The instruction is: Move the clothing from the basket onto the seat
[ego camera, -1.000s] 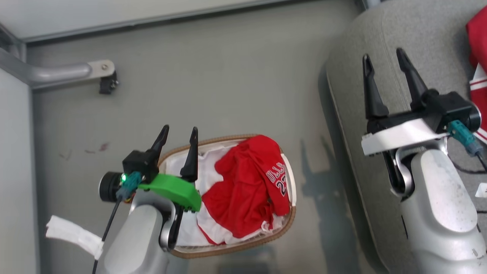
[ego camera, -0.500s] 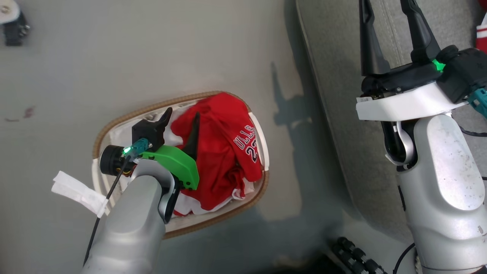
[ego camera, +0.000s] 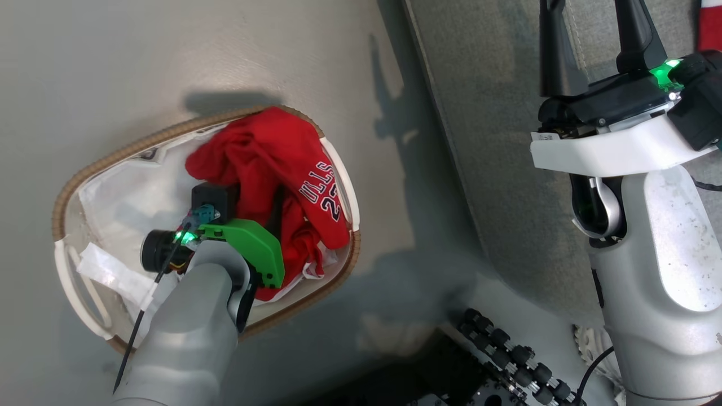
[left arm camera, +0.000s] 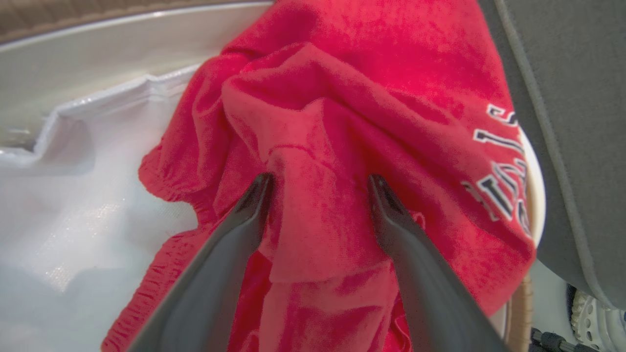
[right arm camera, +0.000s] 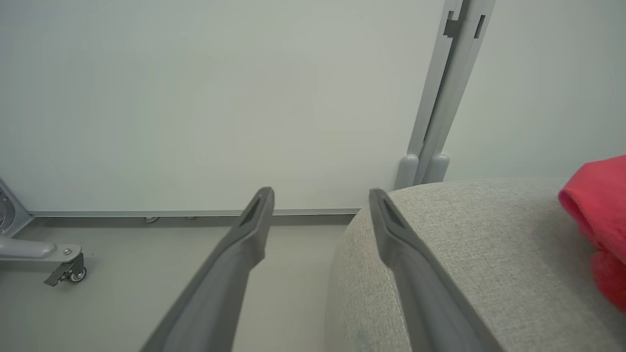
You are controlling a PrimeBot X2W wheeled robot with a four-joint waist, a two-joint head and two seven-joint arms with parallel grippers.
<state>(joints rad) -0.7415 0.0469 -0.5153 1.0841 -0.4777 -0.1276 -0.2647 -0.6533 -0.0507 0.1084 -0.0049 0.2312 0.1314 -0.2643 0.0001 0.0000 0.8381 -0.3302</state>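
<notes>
Trouble, if it comes, comes from how little cloth gets caught. The left gripper [left arm camera: 320,182] is down inside the basket [ego camera: 169,132], its fingers [left arm camera: 220,274] spread wide and released, straddling a raised fold of the red jersey [ego camera: 265,152] with nothing clamped yet. The jersey is heaped toward the 2 o'clock end of the basket, its lettering facing 3 o'clock and part of it draped over the rim there, while the white liner [ego camera: 124,197] lies bare at 9 o'clock. I reckon a shallow close would pinch only the top ridge of that fold. Loose fabric like this could then slide out on the lift and drop onto the floor [ego camera: 395,237] in the gap between basket and seat [ego camera: 496,141], which lies off at 3 o'clock. Go too deep instead and the tips might catch the liner underneath, so the liner, or the whole light basket, comes up with the shirt. A white-trimmed red piece [ego camera: 309,269] pokes out at 5 o'clock under the heap; tangled with the jersey, it could ride up halfway and fall off mid-carry. The draped edge could also snag on the rim and tip the basket. The right gripper [right arm camera: 321,194] hangs over the edge of the seat, fingers apart and empty. Another red garment [right arm camera: 596,220] lies on the cushion at its 3 o'clock, where a careless swing might brush it off.
</notes>
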